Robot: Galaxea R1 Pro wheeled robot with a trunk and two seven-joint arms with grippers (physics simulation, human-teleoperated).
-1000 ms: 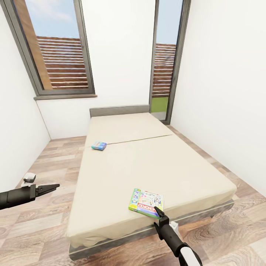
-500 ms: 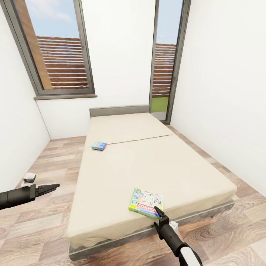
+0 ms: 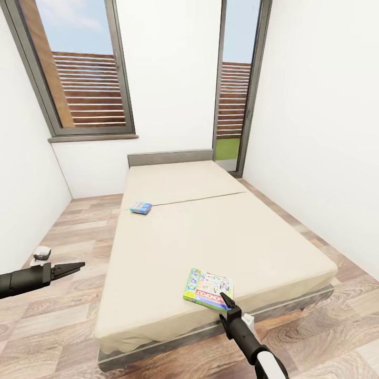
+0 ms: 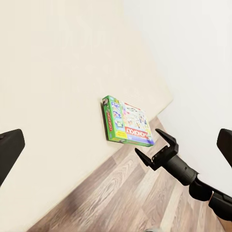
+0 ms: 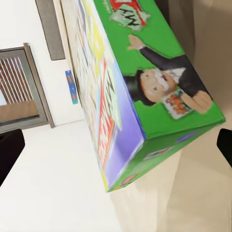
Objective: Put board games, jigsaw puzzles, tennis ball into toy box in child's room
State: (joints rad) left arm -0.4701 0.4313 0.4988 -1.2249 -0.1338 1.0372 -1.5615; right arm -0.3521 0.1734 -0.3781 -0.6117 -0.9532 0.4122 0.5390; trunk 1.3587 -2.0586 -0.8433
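Fingers on your right gripper are spread wide right at the near corner of the pale green board game by the bed's foot edge, so straddle that edge squarely before you pinch.

1. The bed carries bare beige cover between the pale green board game at its near edge and the small blue board game near its far left edge, well apart.
2. The right pincer sits at the green box's near corner, fingers spread, box edge just ahead.
3. Left of the bed, open wooden floor runs to the wall; the left pincer hangs over it.
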